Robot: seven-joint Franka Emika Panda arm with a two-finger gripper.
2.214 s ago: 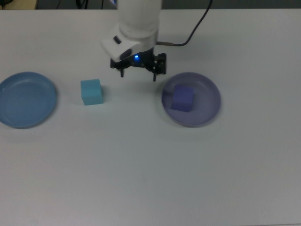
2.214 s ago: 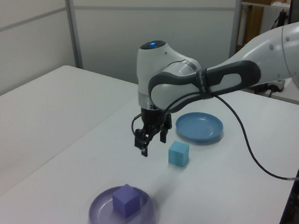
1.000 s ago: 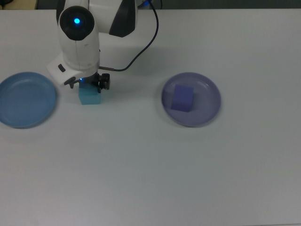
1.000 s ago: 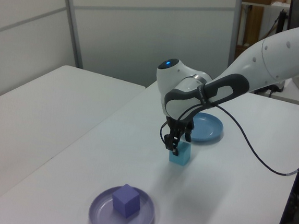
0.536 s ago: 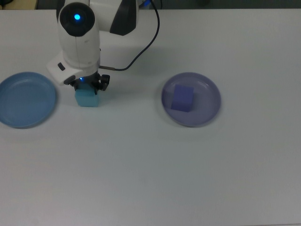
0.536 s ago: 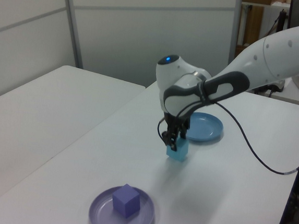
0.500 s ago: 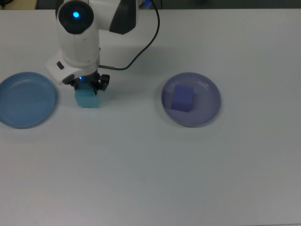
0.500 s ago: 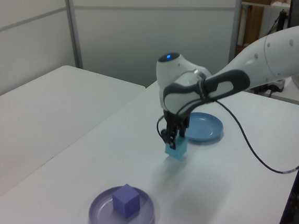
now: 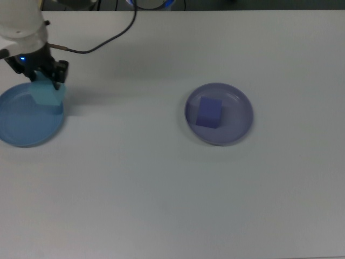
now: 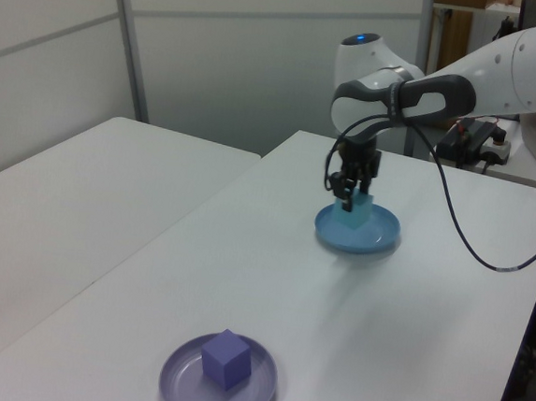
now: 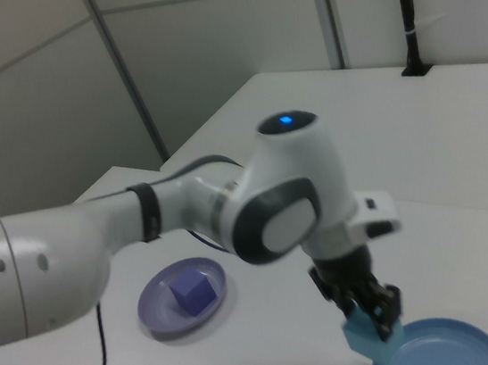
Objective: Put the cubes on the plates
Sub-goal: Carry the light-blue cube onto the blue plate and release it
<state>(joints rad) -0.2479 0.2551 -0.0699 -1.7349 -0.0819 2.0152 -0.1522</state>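
The gripper (image 9: 44, 79) has its jaws clamped on the cyan cube (image 9: 47, 94), held over the blue plate (image 9: 21, 121) at the top view's left. The purple cube (image 9: 209, 112) sits on the lavender plate (image 9: 237, 125).

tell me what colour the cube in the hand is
Light cyan: the cube held in the hand shows best in the top view, over the light blue plate.

The cyan cube (image 9: 47, 94) is held above the light blue plate's (image 9: 21, 127) rim; the purple cube (image 9: 209, 113) is seated on the lavender plate (image 9: 240, 121).
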